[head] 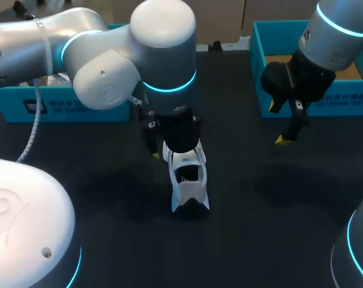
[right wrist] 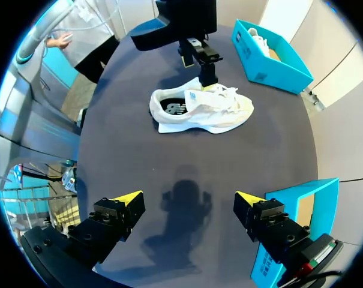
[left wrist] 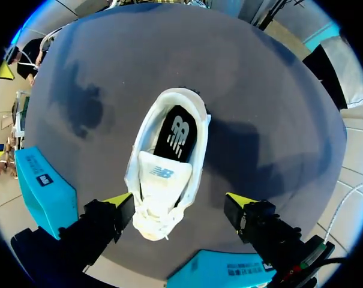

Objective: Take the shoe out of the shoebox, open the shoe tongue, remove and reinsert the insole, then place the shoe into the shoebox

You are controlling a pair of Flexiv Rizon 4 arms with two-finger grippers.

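A white shoe (head: 188,183) stands upright on the dark table, toe towards the far side, with its black insole (left wrist: 176,133) showing inside and the white tongue (left wrist: 160,178) lying over the laces. My left gripper (head: 176,144) hangs over the toe end, open. Its yellow fingertips (left wrist: 120,200) stand wide on either side of the shoe (left wrist: 166,168), and neither finger presses on it. My right gripper (head: 289,129) hovers open over bare table in front of the right teal shoebox (head: 316,99). From the right wrist, the shoe (right wrist: 199,109) lies well ahead of that gripper (right wrist: 189,199).
A second teal box (head: 49,105) stands at the back left, with white contents inside as seen in the right wrist view (right wrist: 271,51). The right box's corner (right wrist: 295,216) is close beside my right gripper. Dark tabletop (head: 259,198) surrounds the shoe.
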